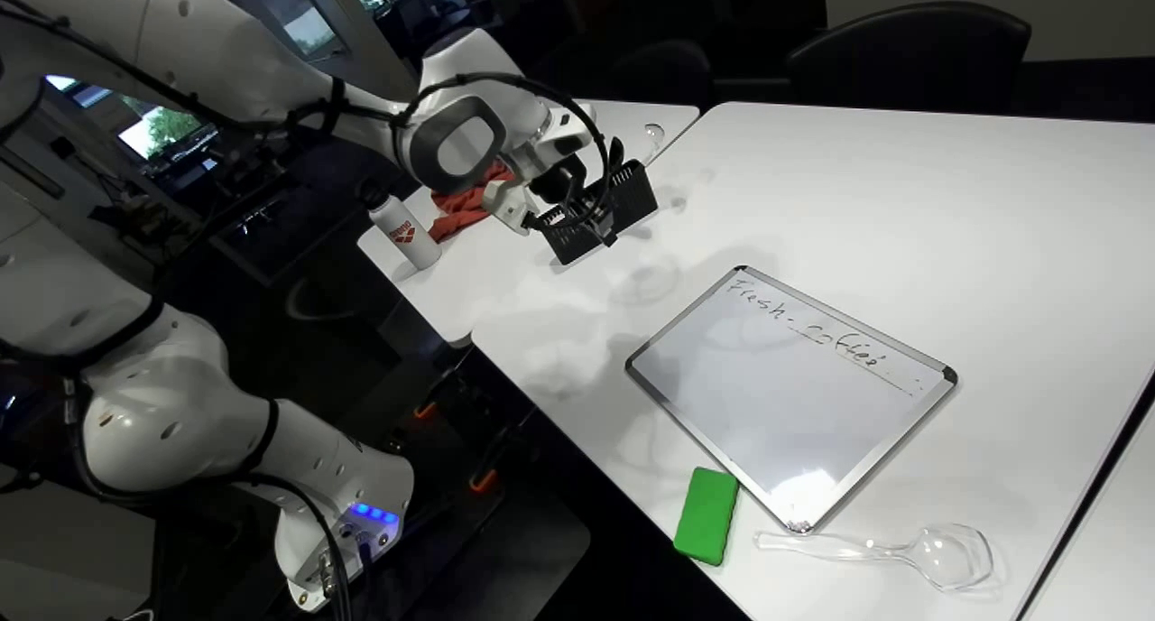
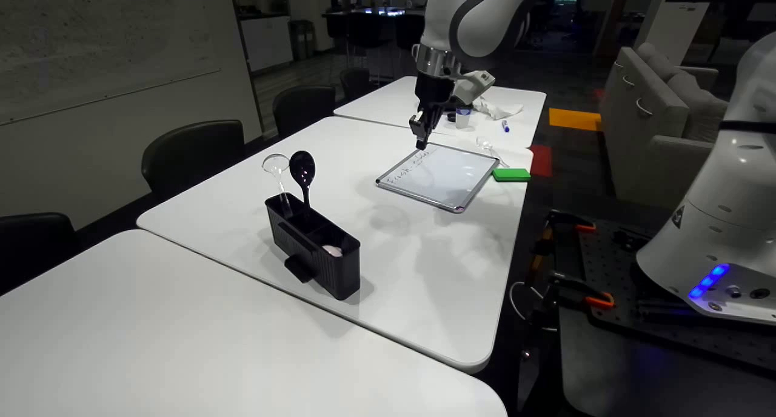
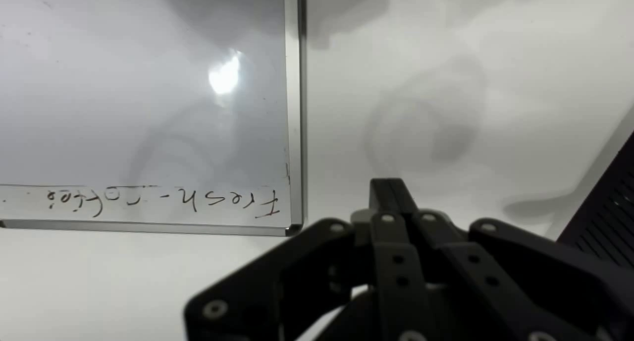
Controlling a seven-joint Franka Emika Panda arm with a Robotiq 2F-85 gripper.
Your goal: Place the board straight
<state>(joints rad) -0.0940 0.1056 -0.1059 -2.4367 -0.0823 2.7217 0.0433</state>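
Observation:
The board (image 1: 794, 413) lies flat on the white table, with a silver frame, dark corners and handwriting along one edge. It also shows in an exterior view (image 2: 445, 177) and, partly, in the wrist view (image 3: 148, 108). Its long sides run roughly along the table's front edge. My gripper (image 3: 394, 187) is shut with nothing between its fingertips. It is above the table, off the board's corner near the start of the writing. In an exterior view the gripper (image 1: 606, 235) appears in front of the black caddy. It also shows in an exterior view (image 2: 421, 143), apart from the board.
A green block (image 1: 706, 515) lies beside the board's near corner, with a clear ladle (image 1: 952, 558) close by. A black caddy (image 2: 315, 247) holding upright spoons stands on the writing-corner side; its edge shows in the wrist view (image 3: 609, 207). A white bottle (image 1: 406, 233) stands beyond.

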